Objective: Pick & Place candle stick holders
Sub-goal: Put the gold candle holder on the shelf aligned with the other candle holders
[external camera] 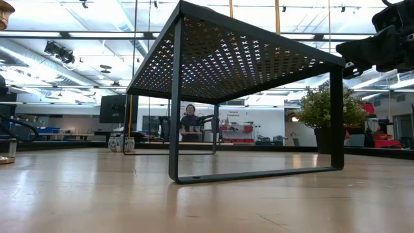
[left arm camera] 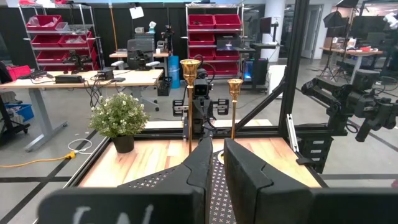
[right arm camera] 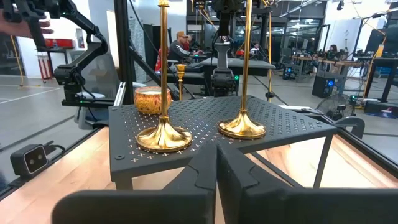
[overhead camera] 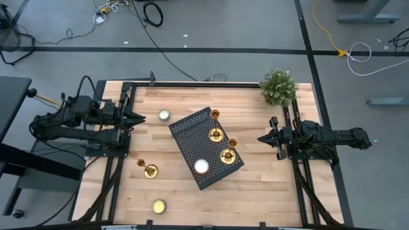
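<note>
1. Wooden table before you holds one black rack.
2. You count two candlesticks on the rack, one on wood, and three candles.
3. Your left gripper, slightly open, and right gripper, pinched closed, both empty, sit well apart from them.

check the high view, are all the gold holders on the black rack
No, two holders stand on the rack, but a third sits on the bare table left of it.

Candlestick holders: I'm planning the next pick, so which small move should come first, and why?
Probably swing the left end effector toward the holder on the bare table. It lies on the left arm's side, while the other two already stand on the black perforated stand.
</note>
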`<action>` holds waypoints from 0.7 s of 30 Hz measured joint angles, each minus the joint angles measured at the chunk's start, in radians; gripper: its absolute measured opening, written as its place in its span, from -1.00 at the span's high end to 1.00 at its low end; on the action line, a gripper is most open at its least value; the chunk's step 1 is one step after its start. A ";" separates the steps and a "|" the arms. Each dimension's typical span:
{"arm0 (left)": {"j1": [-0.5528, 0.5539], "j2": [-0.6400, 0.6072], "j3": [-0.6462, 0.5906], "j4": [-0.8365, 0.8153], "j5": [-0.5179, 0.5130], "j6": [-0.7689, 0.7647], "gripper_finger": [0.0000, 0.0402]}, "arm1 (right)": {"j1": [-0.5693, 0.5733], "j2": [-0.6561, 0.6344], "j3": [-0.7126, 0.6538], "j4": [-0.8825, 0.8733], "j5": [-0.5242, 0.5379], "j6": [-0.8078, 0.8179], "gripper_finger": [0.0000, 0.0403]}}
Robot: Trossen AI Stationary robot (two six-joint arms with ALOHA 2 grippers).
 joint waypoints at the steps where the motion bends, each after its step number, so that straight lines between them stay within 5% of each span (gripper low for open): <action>1: 0.000 0.000 0.000 0.000 0.000 0.000 0.77 | 0.000 0.000 0.000 0.000 0.000 0.000 0.92; 21: 0.000 0.000 0.000 0.000 0.026 0.004 0.77 | 0.000 0.000 0.000 0.000 0.000 0.000 0.91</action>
